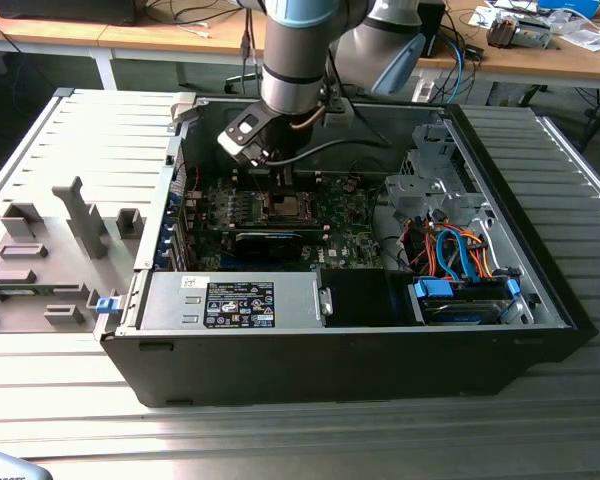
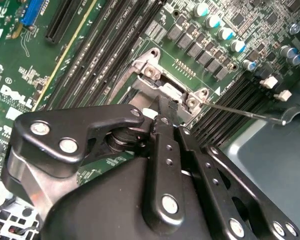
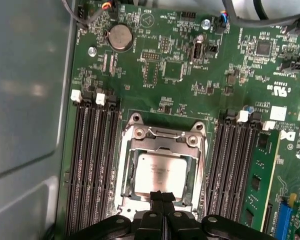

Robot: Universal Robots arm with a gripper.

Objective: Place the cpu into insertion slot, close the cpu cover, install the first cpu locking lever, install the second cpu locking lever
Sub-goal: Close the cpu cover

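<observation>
Reaches into the open case [image 1: 330,372] from over its far edge with the arm [image 1: 295,55] near upright, a thick silver-grey tube under a blue-capped joint. Carries at the wrist [image 1: 248,137] a black and white block, tilted toward the exterior view's left. Points the gripper [image 1: 282,182] straight down inside the case, nearer the far edge than the near one. Keeps no gap between the two black fingertips [image 3: 157,196]: pressed flat, one against the other, in both wrist views, with nothing pinched between them. Spreads the black linkage bars [image 2: 75,137] wide to either side behind the meeting point of the gripper [image 3: 162,195] [image 2: 164,118].
</observation>
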